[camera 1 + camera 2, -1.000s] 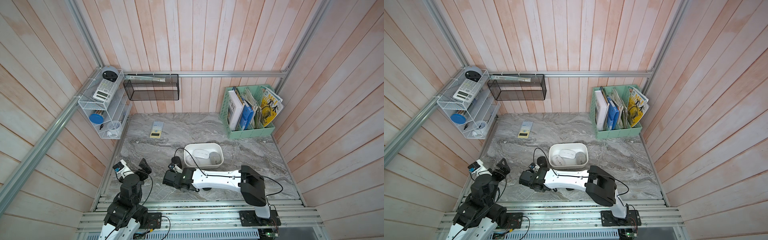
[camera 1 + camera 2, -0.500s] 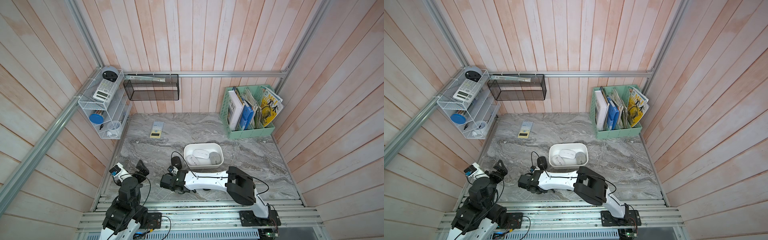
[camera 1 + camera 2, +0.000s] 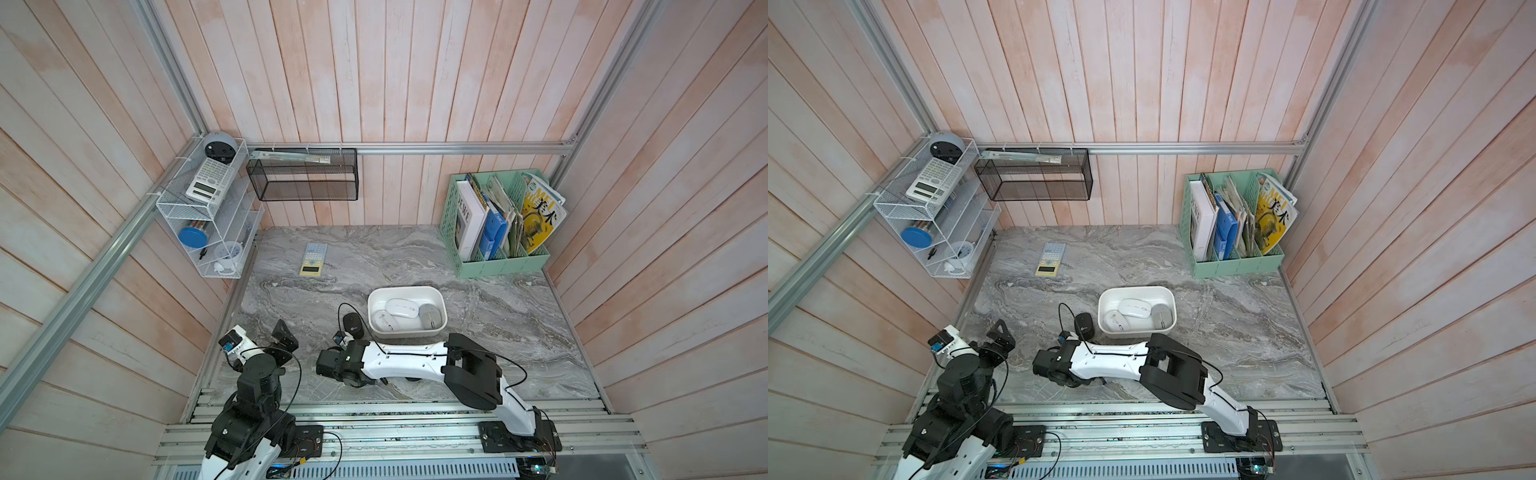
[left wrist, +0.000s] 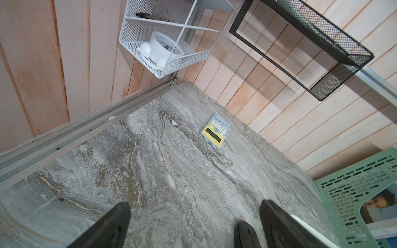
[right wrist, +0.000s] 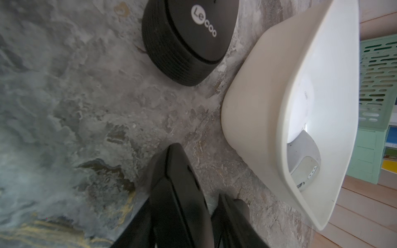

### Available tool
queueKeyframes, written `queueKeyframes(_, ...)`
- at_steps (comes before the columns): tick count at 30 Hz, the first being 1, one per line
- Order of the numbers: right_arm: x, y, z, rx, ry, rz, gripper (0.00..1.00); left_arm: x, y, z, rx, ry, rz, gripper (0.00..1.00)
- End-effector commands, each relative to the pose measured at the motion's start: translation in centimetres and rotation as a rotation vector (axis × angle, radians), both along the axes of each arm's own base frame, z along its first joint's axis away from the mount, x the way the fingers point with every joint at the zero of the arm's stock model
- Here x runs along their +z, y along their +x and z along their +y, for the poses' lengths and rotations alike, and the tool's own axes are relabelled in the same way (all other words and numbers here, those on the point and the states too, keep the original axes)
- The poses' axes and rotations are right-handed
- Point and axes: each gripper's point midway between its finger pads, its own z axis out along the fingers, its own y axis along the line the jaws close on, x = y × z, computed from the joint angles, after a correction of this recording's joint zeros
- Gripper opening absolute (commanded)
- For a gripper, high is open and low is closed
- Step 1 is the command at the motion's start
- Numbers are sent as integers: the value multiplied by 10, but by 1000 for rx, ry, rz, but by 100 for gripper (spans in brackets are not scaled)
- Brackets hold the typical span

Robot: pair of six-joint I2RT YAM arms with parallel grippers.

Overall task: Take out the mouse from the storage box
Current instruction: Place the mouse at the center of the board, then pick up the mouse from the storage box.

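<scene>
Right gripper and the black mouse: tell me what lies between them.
Only bare marble tabletop, seen in the right wrist view, separates the right gripper from the black mouse; the storage box sits beside that stretch, not in it.

Yellow calculator (image 3: 313, 259), file holder (image 3: 498, 266), mesh basket (image 3: 303, 183)

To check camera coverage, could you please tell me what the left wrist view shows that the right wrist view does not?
Only the left wrist view shows the yellow calculator, the white wire rack, the black mesh basket and the left gripper, jaws wide apart. Only the right wrist view shows the white mouse and grey mouse inside the storage box, and the right gripper. Both show the black mouse on the table and the green file holder.
</scene>
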Motion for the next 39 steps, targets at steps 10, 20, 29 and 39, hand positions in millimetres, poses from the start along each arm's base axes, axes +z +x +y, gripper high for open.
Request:
queueKeyframes(10,2,-14,17,0,102,76,69,-9,2,1,13,11,34,100)
queueKeyframes(20,42,-19,14,4,223,80,80,-9,6,-4,-18,18,35,100)
queueKeyframes(29,90,14,-52,-103,285,-42,82,-26,28,-32,-144,38,125,100)
queueKeyframes(39,107,55,-171,-307,441,-116,83,-53,50,-102,-331,-71,444,100)
